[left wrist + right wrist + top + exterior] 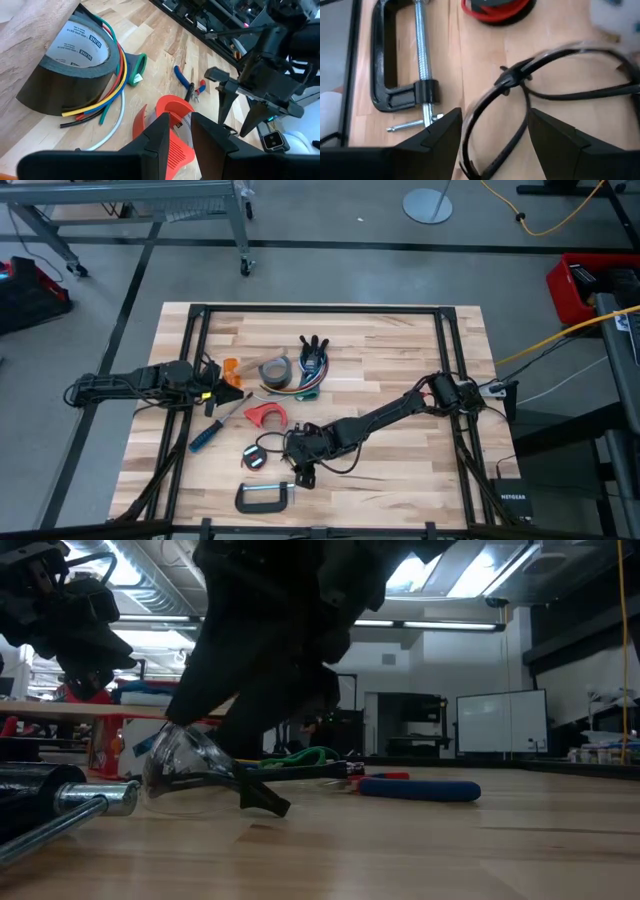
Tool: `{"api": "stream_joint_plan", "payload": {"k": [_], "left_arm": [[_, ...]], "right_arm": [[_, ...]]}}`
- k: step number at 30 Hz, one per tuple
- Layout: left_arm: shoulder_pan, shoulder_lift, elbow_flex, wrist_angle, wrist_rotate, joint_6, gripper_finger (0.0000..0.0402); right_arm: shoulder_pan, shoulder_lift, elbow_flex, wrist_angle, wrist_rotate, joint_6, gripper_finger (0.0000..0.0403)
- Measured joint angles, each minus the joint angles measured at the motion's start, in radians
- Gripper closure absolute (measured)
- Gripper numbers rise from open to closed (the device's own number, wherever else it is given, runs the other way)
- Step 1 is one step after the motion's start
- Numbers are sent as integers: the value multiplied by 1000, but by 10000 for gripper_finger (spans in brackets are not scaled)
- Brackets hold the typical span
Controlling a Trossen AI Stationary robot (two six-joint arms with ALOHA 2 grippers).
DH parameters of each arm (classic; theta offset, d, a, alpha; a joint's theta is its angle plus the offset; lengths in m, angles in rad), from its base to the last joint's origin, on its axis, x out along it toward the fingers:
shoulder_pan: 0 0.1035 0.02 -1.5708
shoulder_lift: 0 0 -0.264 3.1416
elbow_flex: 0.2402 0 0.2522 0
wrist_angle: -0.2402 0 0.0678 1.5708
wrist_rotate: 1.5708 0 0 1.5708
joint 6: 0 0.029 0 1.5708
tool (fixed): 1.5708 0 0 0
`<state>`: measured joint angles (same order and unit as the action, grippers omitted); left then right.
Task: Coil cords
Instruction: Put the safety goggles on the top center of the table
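A black cord [512, 77] by the near-edge clamp [422, 65] is being straddled by the right gripper's [495, 120] open jaws, seemingly for coiling, while the left gripper [181, 125] is being held aside, slightly parted and empty.

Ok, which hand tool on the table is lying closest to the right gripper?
The black C-clamp, lying flat right beside the right gripper. The blue-handled screwdriver lies farther off, toward the left arm's side.
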<state>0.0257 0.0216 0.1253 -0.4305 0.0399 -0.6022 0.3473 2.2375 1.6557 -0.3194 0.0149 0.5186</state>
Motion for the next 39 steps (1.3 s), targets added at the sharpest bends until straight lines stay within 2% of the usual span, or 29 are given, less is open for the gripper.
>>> {"api": "stream_joint_plan", "payload": {"k": [5, 11, 13, 16, 19, 21, 23, 27, 30, 35, 39], "left_arm": [[0, 1, 0, 0, 0, 0, 329], [0, 1, 0, 0, 0, 0, 329], [0, 1, 0, 0, 0, 6, 329], [0, 1, 0, 0, 0, 9, 329], [0, 1, 0, 0, 0, 13, 329], [0, 1, 0, -1, 0, 13, 329], [0, 1, 0, -2, 0, 13, 329], [0, 1, 0, -3, 0, 15, 329], [0, 1, 0, -3, 0, 15, 329], [0, 1, 0, -3, 0, 15, 329], [0, 1, 0, -3, 0, 15, 329]], "right_arm": [[0, 34, -1, 31, -62, 0, 174], [-2, 40, -1, 30, -57, 0, 175], [-7, 40, -1, 30, -55, 0, 187], [-15, 40, -1, 25, -58, 0, 233], [-26, 40, -1, 23, -66, -2, 304], [-35, 40, -1, 22, -98, -3, 358], [-45, 40, -1, 15, -140, -22, 385], [-61, 27, 0, -33, -180, -23, 373], [-64, 1, -1, -90, -180, -42, 386], [-77, -72, -1, -181, -114, -83, 385], [-106, -137, -1, -268, -8, -142, 386]]}}
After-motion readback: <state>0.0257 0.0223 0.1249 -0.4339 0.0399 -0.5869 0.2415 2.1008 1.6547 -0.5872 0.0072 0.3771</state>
